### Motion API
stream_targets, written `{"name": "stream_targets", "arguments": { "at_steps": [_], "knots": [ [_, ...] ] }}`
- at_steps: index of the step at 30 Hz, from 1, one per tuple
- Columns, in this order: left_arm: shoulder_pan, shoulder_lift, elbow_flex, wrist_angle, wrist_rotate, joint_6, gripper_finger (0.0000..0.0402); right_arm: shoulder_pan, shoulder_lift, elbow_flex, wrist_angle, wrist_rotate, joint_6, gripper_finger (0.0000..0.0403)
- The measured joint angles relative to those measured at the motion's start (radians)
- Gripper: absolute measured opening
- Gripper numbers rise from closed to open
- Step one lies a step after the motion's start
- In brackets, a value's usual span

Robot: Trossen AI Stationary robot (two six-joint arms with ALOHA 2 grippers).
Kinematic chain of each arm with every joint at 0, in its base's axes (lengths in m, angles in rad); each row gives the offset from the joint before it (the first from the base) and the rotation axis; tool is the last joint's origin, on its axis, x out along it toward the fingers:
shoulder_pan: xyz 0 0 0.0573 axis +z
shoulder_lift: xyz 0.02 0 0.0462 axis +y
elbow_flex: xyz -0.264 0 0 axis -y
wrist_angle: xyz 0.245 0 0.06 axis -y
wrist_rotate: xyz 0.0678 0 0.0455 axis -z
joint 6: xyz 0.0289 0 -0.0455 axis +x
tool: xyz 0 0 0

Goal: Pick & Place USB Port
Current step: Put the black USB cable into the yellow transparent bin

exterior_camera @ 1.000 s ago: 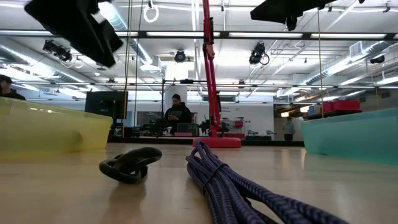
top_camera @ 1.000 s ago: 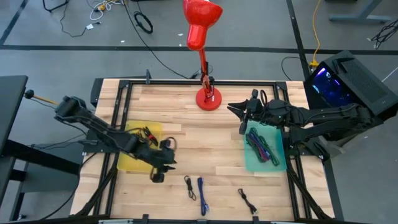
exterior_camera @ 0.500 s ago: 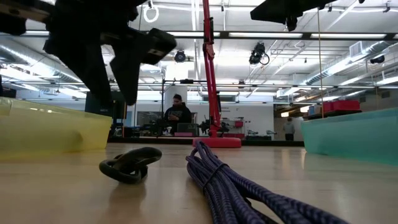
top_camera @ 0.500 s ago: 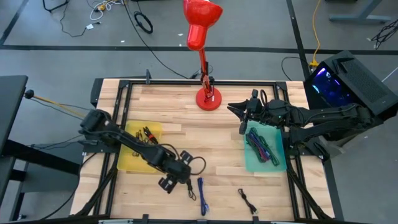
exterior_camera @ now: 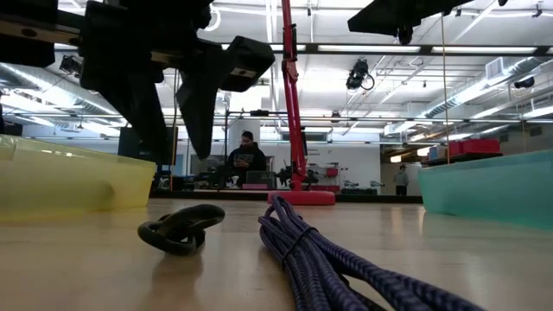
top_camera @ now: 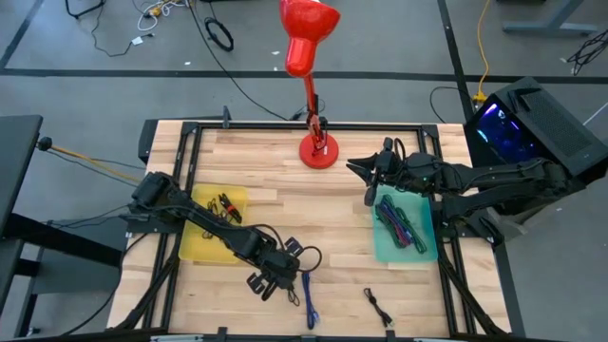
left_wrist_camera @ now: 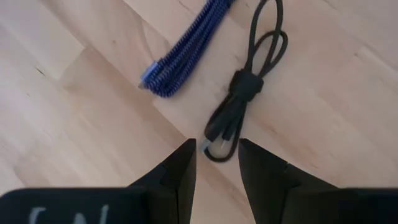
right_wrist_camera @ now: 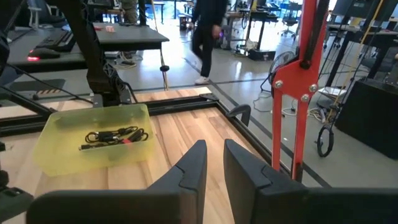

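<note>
1. Since the earlier frame, the left tool has moved further right across the wooden surface, and we now see it just above the black cable.
2. Its fingers are narrowly apart and hold nothing; the bundled black cable lies on the surface beside a braided blue cable.
3. We see no readable writing.
4. The right tool hangs near the green bin, its fingers slightly apart and empty.
5. A translucent yellow bin holds another cable; a red lamp stands at the far edge.
6. People are in the room behind.
</note>
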Motion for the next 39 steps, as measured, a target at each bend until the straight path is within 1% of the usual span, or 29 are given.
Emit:
{"name": "stream_targets", "arguments": {
  "at_steps": [3,7,10,12,20,29,34,39],
  "knots": [
    [-0.002,0.004,0.000,0.025,0.001,0.009,0.0126,0.000,0.009,-0.001,0.000,-0.002,0.000,0.0055],
    [-0.006,0.040,-0.002,0.048,0.049,0.001,0.0126,0.000,0.022,0.000,0.007,-0.003,0.000,0.0055],
    [-0.008,0.069,-0.001,0.059,0.060,0.007,0.0126,0.000,0.030,-0.001,0.013,-0.035,0.000,0.0055],
    [-0.010,0.084,-0.001,0.075,0.061,0.009,0.0126,0.000,0.033,0.000,0.015,-0.055,0.000,0.0055],
    [-0.008,0.138,0.002,0.163,0.060,0.024,0.0126,0.000,0.039,0.000,0.016,-0.059,0.000,0.0055],
    [-0.002,0.170,0.006,0.111,0.066,-0.029,0.0126,0.000,0.039,0.000,0.013,-0.077,0.000,0.0055],
    [0.001,0.171,0.005,0.103,0.127,-0.087,0.0126,0.000,0.039,0.000,0.013,-0.077,-0.001,0.0055],
    [-0.005,0.168,0.000,0.110,0.085,-0.050,0.0126,0.000,0.039,0.000,0.014,-0.076,-0.007,0.0055]
  ]
}}
